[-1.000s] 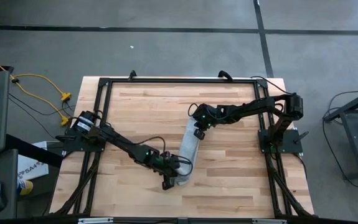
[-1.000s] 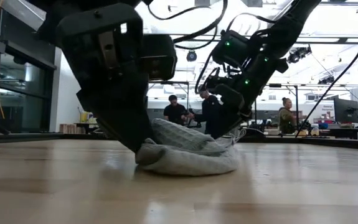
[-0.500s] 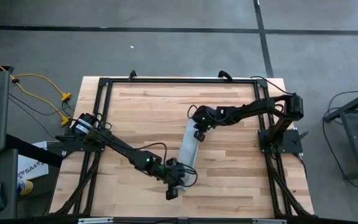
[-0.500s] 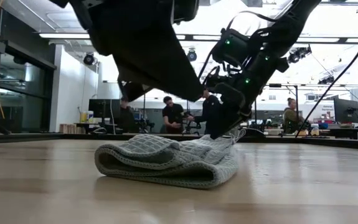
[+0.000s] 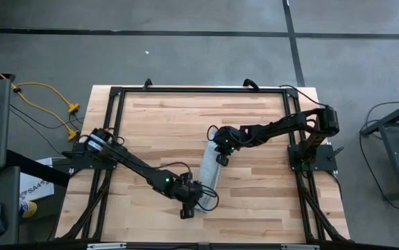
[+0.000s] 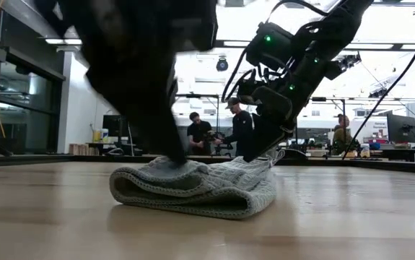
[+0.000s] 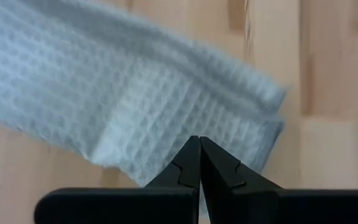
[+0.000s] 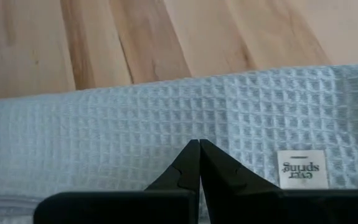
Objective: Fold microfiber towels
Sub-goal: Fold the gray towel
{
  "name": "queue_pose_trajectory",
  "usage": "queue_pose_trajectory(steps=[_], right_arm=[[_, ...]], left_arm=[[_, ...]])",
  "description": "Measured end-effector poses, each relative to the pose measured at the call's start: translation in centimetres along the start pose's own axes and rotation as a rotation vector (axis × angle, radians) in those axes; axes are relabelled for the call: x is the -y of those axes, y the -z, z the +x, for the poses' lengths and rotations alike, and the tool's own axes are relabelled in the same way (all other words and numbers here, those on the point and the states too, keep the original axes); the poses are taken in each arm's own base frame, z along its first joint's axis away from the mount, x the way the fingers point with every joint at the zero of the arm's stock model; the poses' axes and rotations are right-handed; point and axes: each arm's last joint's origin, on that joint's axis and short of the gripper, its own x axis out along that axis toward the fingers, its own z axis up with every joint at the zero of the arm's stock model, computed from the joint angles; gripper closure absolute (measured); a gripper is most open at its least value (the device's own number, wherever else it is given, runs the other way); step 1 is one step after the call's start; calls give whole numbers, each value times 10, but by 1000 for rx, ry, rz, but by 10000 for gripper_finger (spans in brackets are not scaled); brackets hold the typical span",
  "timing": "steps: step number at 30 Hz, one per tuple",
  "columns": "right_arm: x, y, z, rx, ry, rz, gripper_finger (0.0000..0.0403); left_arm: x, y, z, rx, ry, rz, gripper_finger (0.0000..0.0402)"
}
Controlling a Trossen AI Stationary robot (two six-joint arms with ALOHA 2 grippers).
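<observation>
The light grey-white towel (image 5: pixel 209 173) lies on the wooden table as a long, narrow folded strip, running from the middle toward the near edge. In the low view the towel (image 6: pixel 200 188) shows as a flat stack of several layers. My left gripper (image 5: pixel 187 207) is shut and stands on the strip's near end, with the towel (image 7: pixel 135 93) under its tips (image 7: pixel 199 140). My right gripper (image 5: pixel 221 158) is shut and stands on the strip's far end (image 8: pixel 166 124), beside a white label (image 8: pixel 301 168). My left gripper comes down from above with shut fingers onto the top layer of the towel's near end (image 6: pixel 167 167). The arm is blurred there, so the exact spot does not show. The towel lies flat on the table under it. My right gripper presses its shut fingertips (image 6: pixel 265 153) onto the top layer of the towel's far end (image 8: pixel 199 134), slanting down from the table's right. The fingers lie across the strip, which lies flat on the table.
A black frame rail (image 5: pixel 199 90) runs round the table, with the arm bases at its left and right sides. Bare wood (image 5: pixel 150 125) lies to the left of the towel and along the far side. Several people (image 6: pixel 200 133) stand in the room beyond the table.
A second ago the towel's near end was bunched up at my left gripper. That gripper then rose clear, leaving the end lying flat and stretched out longer. It has now come back down onto the end. My right gripper has shifted slightly toward the near edge.
</observation>
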Motion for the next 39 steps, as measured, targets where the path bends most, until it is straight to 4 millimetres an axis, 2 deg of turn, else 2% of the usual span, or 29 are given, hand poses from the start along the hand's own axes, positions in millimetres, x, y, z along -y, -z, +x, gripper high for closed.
queue_pose_trajectory(steps=[2, 7, 22, 27, 31, 39], right_arm=[[-3, 1, 0, -1, -5, -6, 401], [-7, 1, 0, 5, -12, 6, 401], [-4, 0, 0, 30, 64, 11, 401], [-3, 0, 0, 35, 90, 22, 401], [0, 3, 0, -10, 82, 60, 401], [6, 6, -1, -47, 94, 65, 401]], left_arm=[[0, 5, 12, -37, 24, 5, 401], [0, 6, 22, -52, 82, -1, 401], [-16, -18, 27, 91, 130, 79, 401], [-18, -23, 26, 115, 128, 88, 401], [-9, -31, 21, 134, 139, 130, 401], [0, -46, 3, 52, 20, 208, 401]])
